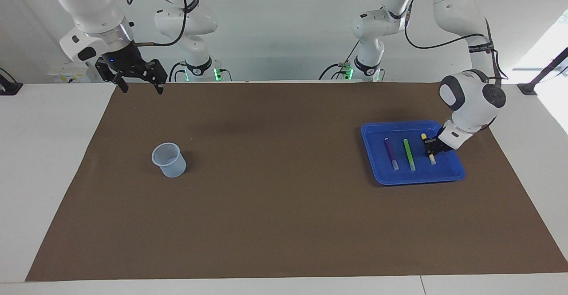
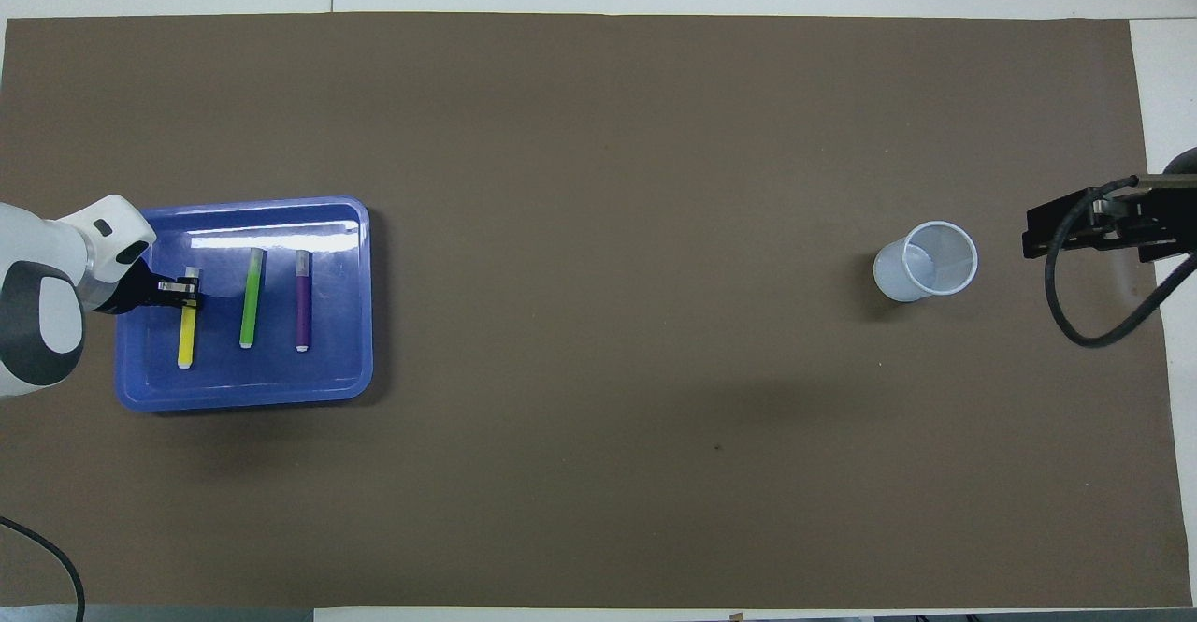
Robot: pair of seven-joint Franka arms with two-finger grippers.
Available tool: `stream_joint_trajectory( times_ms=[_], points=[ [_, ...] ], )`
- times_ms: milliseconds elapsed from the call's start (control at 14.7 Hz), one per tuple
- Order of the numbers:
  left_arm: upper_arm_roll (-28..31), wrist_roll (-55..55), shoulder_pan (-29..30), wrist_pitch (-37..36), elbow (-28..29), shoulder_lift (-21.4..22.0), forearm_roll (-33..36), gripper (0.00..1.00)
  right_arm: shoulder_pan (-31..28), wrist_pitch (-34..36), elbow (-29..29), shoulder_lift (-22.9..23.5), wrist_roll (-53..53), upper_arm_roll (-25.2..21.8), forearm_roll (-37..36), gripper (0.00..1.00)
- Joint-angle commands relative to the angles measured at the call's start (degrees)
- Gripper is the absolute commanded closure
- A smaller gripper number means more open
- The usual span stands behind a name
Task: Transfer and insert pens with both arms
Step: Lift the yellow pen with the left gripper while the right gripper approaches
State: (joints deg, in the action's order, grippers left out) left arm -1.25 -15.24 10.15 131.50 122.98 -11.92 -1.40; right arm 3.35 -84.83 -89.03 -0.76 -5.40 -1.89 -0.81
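Three pens lie side by side in a blue tray (image 1: 443, 173) (image 2: 281, 374) toward the left arm's end of the table. The purple pen (image 1: 391, 153) (image 2: 303, 299) and the green pen (image 1: 408, 154) (image 2: 250, 296) lie untouched. My left gripper (image 1: 431, 149) (image 2: 187, 293) is down in the tray and shut on the yellow pen (image 1: 424, 136) (image 2: 186, 341) close to its whitish cap end. My right gripper (image 1: 142, 91) (image 2: 1089, 227) waits open in the air over the mat's edge at the right arm's end, holding nothing.
A translucent white cup (image 1: 169, 160) (image 2: 926, 262) stands upright on the brown mat (image 1: 284, 206) toward the right arm's end. The white bases of my two arms, with green lights (image 1: 202, 71), stand at the table's edge.
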Motion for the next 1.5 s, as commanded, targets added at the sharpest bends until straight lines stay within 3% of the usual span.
stream_joint_trajectory(
  times_ms=[0, 204, 749, 1090, 1430],
  points=[
    [0.5, 1.0, -0.8, 0.6, 0.2, -0.1, -0.6, 1.00, -0.4, -0.6, -0.9, -0.5, 1.0, 0.4, 0.1, 0.00],
    [0.5, 3.3, -0.8, -2.4, -2.4, -0.1, -0.6, 1.00, -0.4, -0.6, -0.9, -0.5, 1.0, 0.4, 0.1, 0.00],
    [-0.2, 13.1, -2.4, -21.6, -14.9, 0.4, -1.1, 1.00, -0.8, -0.9, -0.9, -0.5, 1.1, 0.0, 0.1, 0.00],
    [-3.0, 34.3, -4.1, -36.7, -25.7, 1.4, -11.2, 1.00, -0.9, -2.6, -0.8, -0.5, 0.8, 0.5, 0.2, 0.00],
    [-6.6, 61.2, -4.2, -37.1, -25.2, 7.3, -25.6, 1.00, -0.7, -6.7, -1.2, -0.3, -1.9, 3.2, 5.2, 0.00]
  ],
)
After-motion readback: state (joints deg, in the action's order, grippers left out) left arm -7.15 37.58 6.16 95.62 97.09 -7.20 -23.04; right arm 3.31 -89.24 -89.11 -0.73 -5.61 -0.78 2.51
